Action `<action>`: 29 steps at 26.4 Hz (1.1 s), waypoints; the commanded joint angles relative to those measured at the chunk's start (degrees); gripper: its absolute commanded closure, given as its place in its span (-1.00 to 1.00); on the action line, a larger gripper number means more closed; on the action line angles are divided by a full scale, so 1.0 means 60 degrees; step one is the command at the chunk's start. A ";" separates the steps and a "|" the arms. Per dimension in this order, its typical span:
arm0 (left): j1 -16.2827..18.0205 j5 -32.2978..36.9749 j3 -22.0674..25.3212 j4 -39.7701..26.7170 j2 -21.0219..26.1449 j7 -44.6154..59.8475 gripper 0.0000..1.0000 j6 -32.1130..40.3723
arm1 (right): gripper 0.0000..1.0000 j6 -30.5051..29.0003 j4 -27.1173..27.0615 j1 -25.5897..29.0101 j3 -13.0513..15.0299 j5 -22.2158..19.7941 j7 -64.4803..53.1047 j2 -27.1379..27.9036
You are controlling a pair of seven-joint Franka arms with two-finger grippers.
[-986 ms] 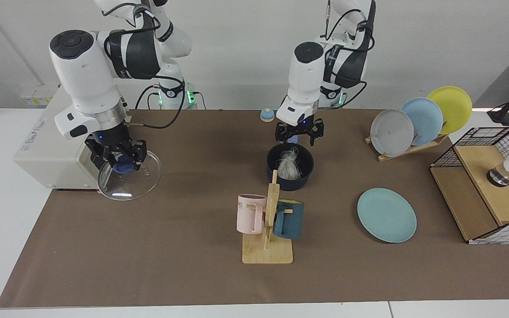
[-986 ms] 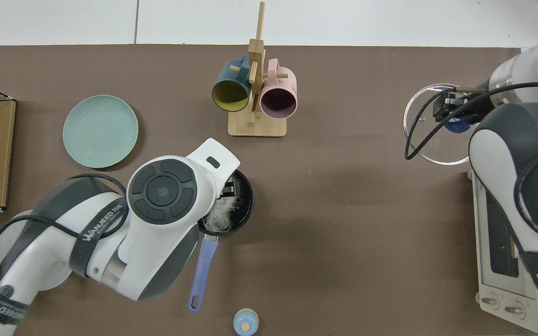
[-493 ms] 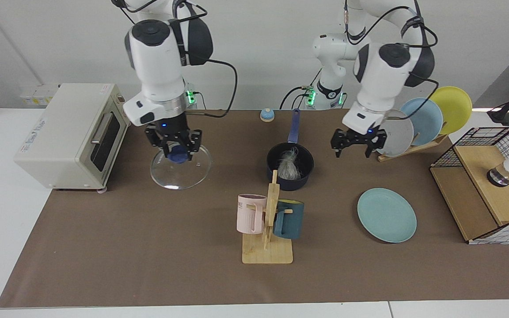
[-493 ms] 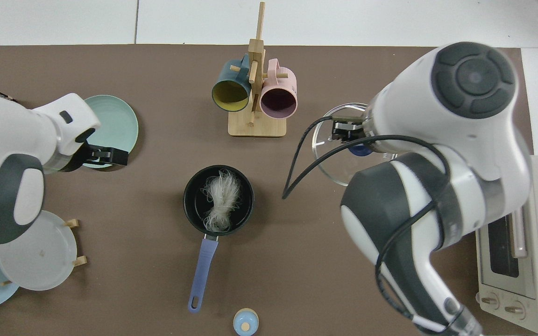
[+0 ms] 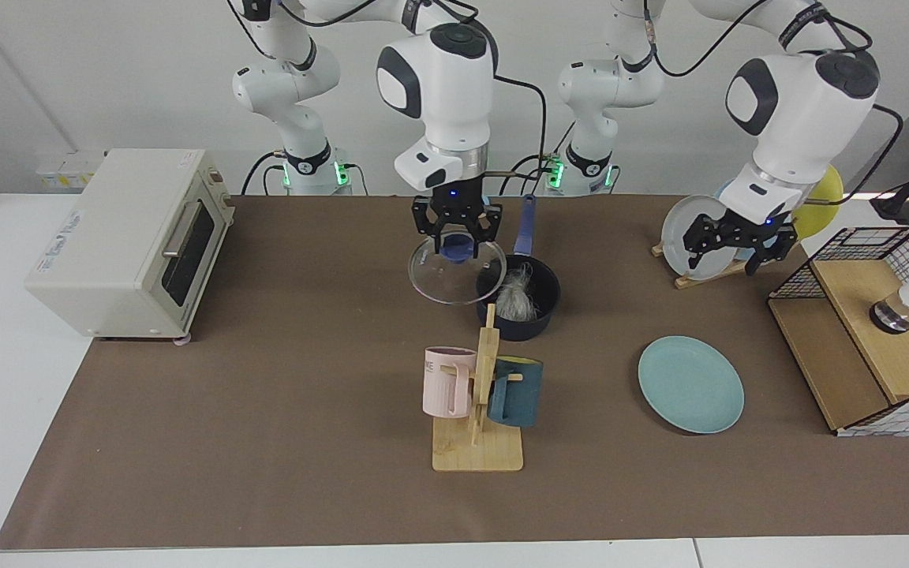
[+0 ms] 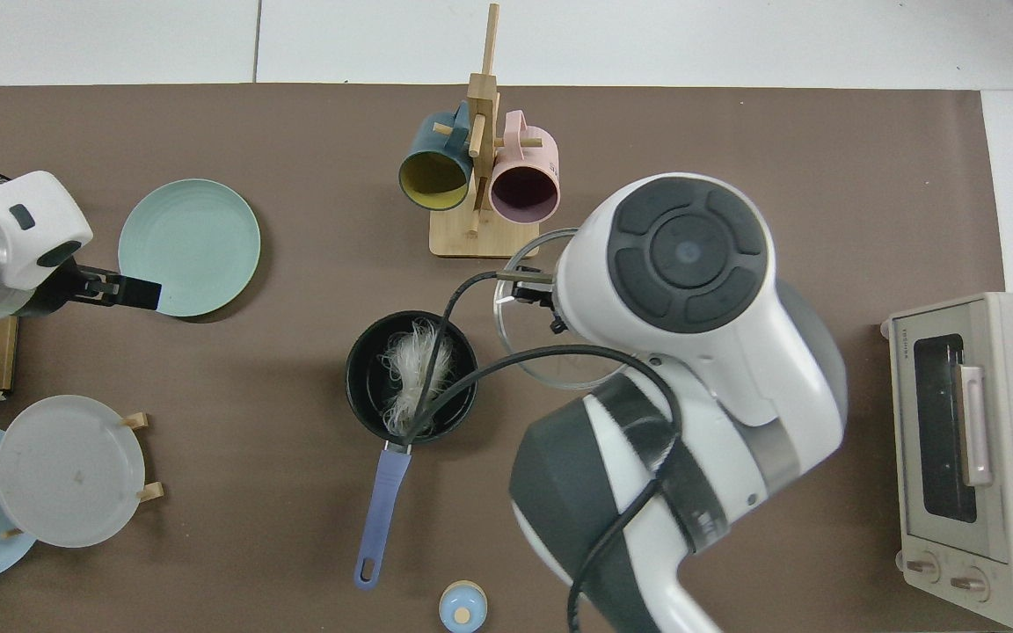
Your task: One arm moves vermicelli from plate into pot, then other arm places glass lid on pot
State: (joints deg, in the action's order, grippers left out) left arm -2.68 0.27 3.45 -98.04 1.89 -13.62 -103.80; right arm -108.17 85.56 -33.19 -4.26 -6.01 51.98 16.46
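My right gripper point(image 5: 458, 227) is clamped on the blue knob of the round clear glass lid point(image 5: 448, 274), held in the air just beside the small navy pot point(image 5: 519, 298), overlapping its rim in the facing view. White vermicelli tangle point(image 5: 513, 297) sits in the pot, mid-table. My left gripper point(image 5: 731, 251) hangs spread and empty near the table's far edge, beyond the bare teal plate point(image 5: 690, 384).

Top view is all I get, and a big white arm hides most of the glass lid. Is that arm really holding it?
Observer: Yes. The facing view shows the right gripper shut on the blue knob of the glass lid.
Operator: Is the lid resting on the table?
Observer: No. It hangs in the air beside the pot, and the vermicelli inside is uncovered.
Operator: And the arm near the teal plate?
Observer: The left gripper is open and empty, raised in front of the grey plate.
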 commanded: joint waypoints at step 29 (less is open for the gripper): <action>-0.0197 0.0292 -0.0443 0.1180 -0.0183 0.1654 -1.00 0.1568 | 1.00 -0.0560 -0.1384 -0.1558 0.0065 -0.0757 0.1283 0.2413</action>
State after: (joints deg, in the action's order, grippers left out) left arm -3.49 2.54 0.62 -91.20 0.96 -4.51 -95.64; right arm -111.41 78.65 -42.97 -3.68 -10.64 58.93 30.62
